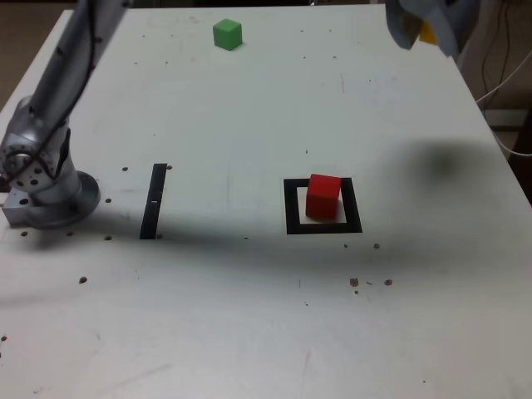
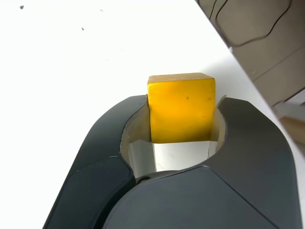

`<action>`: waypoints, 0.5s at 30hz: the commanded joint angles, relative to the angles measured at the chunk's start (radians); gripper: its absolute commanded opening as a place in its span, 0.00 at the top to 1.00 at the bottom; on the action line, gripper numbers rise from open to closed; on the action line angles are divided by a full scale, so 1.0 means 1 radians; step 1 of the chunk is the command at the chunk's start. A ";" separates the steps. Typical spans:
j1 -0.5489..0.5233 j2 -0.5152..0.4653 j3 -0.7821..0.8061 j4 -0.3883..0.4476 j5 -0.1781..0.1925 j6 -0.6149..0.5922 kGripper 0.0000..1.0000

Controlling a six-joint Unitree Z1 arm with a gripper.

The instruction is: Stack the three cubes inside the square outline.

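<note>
A red cube (image 1: 323,196) stands inside the black square outline (image 1: 290,212) on the white table. Far back, toward the exterior view's left, sits the green cube (image 1: 227,34). My gripper (image 1: 426,25) hangs above the table's far right corner in the exterior view, blurred, with a bit of the yellow cube (image 1: 427,32) showing in it. In the wrist view the yellow cube (image 2: 181,107) is clamped between the two dark fingers (image 2: 240,129), so my gripper (image 2: 181,112) is shut on it.
A straight black strip (image 1: 154,200) lies near the arm's base (image 1: 46,195) at the exterior view's left. The table's right edge (image 1: 499,141) runs close under the gripper, with cables and floor beyond it.
</note>
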 commanded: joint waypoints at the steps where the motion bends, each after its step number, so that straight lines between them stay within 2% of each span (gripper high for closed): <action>1: -0.003 -0.142 0.372 -0.037 -0.001 -0.034 0.72; 7: -0.050 -0.237 0.582 -0.074 0.002 -0.154 0.72; 15: -0.174 -0.284 0.685 0.008 0.001 -0.323 0.72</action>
